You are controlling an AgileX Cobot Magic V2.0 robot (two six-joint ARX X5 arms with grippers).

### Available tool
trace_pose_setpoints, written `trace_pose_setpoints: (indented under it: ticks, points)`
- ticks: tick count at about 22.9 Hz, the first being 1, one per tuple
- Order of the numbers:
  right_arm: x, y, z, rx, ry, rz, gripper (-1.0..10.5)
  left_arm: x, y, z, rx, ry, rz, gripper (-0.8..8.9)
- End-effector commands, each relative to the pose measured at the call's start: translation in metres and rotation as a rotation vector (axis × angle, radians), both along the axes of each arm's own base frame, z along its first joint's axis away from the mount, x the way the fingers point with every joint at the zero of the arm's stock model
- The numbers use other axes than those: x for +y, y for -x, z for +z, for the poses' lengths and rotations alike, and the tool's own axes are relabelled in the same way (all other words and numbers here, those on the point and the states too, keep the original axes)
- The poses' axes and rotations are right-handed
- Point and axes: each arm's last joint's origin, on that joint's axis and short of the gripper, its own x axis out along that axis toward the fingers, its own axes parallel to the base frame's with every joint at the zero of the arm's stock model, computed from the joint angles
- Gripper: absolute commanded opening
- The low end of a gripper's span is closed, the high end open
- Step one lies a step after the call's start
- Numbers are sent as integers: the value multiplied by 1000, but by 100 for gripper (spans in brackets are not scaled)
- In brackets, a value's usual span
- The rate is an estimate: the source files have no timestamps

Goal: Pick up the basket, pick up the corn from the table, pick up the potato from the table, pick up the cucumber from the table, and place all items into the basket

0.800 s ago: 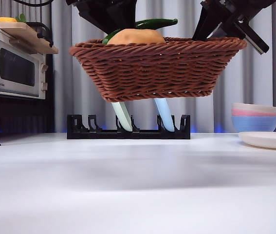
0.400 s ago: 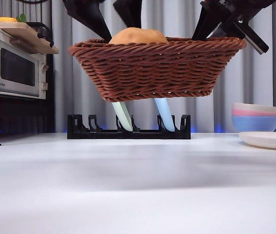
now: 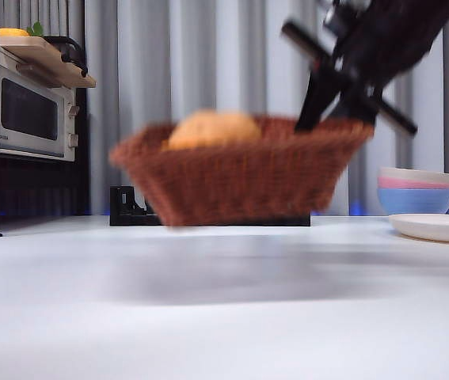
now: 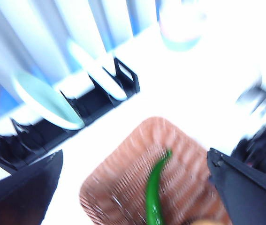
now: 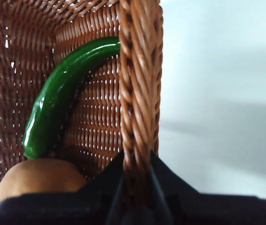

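- Evidently the filling is all but done, judging by the front view: the basket (image 3: 244,170) hangs blurred just above the bench (image 3: 224,309), tipped so that its 3 o'clock side rides higher, and the potato (image 3: 212,129) humps over its rim. At the basket's 2 o'clock corner a dark pincer (image 3: 343,99) grips the rim; by what it holds, it is the right one.
- From the left wrist, the left pincer (image 4: 133,187) is spread wide and empty, above the basket (image 4: 123,187), with the cucumber (image 4: 155,187) lying inside it.
- From the right wrist, the right pincer (image 5: 135,185) is pinching the braided rim of the basket (image 5: 140,70). The cucumber (image 5: 62,101) curves across the floor, its blunt end touching the potato (image 5: 36,178). No corn shows in any view.
- Next, I judge, the basket wants setting flat on the bench before the rim is let go; the tilt could roll the potato.
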Motion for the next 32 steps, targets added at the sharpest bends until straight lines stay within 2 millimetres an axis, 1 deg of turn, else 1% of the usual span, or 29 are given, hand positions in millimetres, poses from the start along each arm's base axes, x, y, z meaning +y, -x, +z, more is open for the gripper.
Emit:
trace_pose_setpoints:
  ticks: [1,3,6,8,9,10,11,12,13,14,16,17,20,21,22,24,25,26,27,30,32]
  points:
    - [4,-9,-15,57,-8,-31,-17,0,-4,-4,6,-19,20,595]
    - [6,-15,-30,108,16,-80,-17,3,-6,-4,7,-31,47,595]
    - [8,-21,-48,163,41,-101,-17,7,-7,-7,26,-57,70,595]
    - [8,-23,-55,182,51,-103,-10,9,-8,-8,34,-63,78,595]
    - [8,-23,-55,181,63,-122,72,10,-9,-8,35,-64,82,595]
    - [8,-23,-55,176,73,-132,188,11,-9,-8,38,-66,84,595]
    - [7,-23,-54,167,81,-140,352,13,-10,-8,42,-69,92,595]
    - [5,-23,-52,160,80,-140,463,15,-11,-9,44,-72,95,595]
    - [1,-23,-49,148,77,-144,529,15,-11,-9,46,-75,96,595]
    - [-1,-22,-44,139,75,-147,536,15,-11,-9,48,-81,93,594]
    - [-7,-17,-28,84,74,-131,536,16,-11,-10,52,-103,87,593]
    - [-11,-12,-15,41,71,-120,535,19,-12,-11,53,-116,90,582]
    - [-20,8,26,-128,76,-54,532,28,-16,-14,79,-149,110,420]
    - [-24,19,42,-199,81,-28,528,31,-17,-16,98,-168,115,331]
    - [-28,28,55,-256,81,-10,493,33,-16,-17,116,-184,118,240]
    - [-35,49,80,-372,79,16,256,38,-15,-20,149,-207,126,-26]
    - [-39,59,91,-422,72,20,108,40,-13,-18,154,-202,119,-8]
    - [-41,65,98,-453,68,22,17,41,-11,-17,155,-189,105,-8]
    - [-44,71,104,-487,68,28,-20,42,-8,-15,153,-172,88,-8]
    - [-49,85,115,-556,76,35,-11,46,1,-7,140,-130,59,-8]
    - [-53,92,119,-582,109,28,-11,49,7,-2,128,-113,45,-8]
